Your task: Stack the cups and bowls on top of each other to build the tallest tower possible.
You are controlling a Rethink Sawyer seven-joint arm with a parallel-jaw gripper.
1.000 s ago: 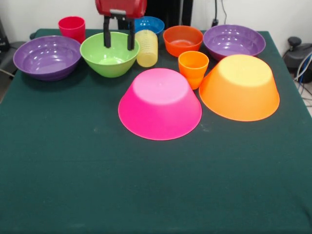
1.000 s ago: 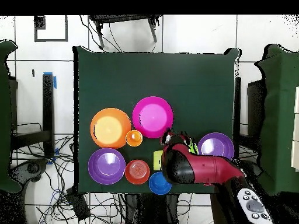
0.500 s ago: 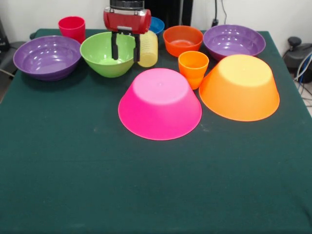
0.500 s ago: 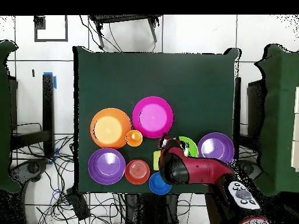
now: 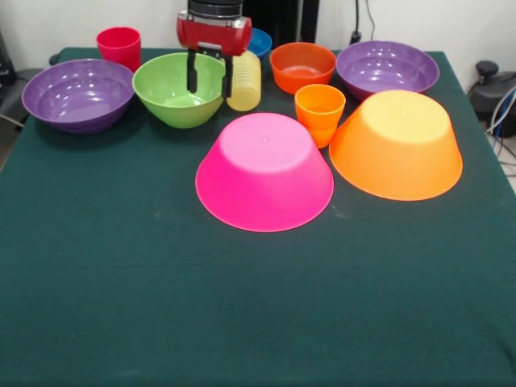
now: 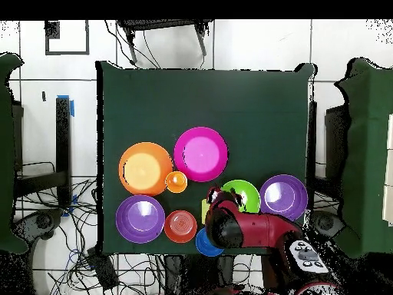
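My gripper (image 5: 210, 92) is open and empty. It hangs over the right side of the upright green bowl (image 5: 169, 89), close beside the ribbed pale yellow cup (image 5: 245, 79). The pink bowl (image 5: 264, 169) and the large orange bowl (image 5: 398, 143) lie upside down in the middle of the table. The orange cup (image 5: 319, 111) stands between them. Two purple bowls (image 5: 77, 93) (image 5: 387, 68), the orange-red bowl (image 5: 301, 64), the red cup (image 5: 118, 45) and the blue bowl (image 5: 260, 40), partly hidden behind my gripper, stand upright along the far side. In the overhead view my arm (image 6: 253, 229) covers the red cup.
The dark green table (image 5: 242, 306) has a wide bare stretch on the side away from the robot. Cables and floor tiles surround the table in the overhead view (image 6: 92, 261).
My gripper has come down and moved right in the front view, from over the green bowl's middle to its right rim by the yellow cup. The bowls and cups have not moved.
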